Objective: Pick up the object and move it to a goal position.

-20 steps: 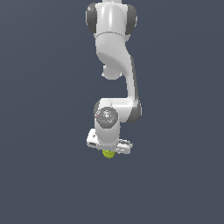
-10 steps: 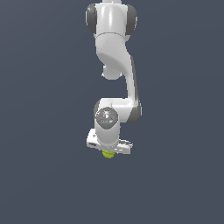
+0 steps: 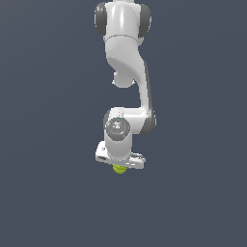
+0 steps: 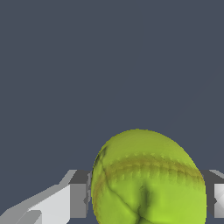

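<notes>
A: Gripper (image 3: 119,167) status?

B: Closed on the ball (image 3: 119,169). Wrist view: one finger (image 4: 78,200) touching each flank of the ball (image 4: 146,179), no gap seen. Gap between fingers abt one ball wide.

A: Ball location?

B: Directly under the white hand, only its lower part visible in exterior view. Yellow-green, stitched band plus thin dark seam.

A: Arm (image 3: 126,72)?

B: Hangs from top of exterior view, wrist pointing down. Bkgd plain dark grey-blue; can't tell whether ball rests on a surface.
</notes>
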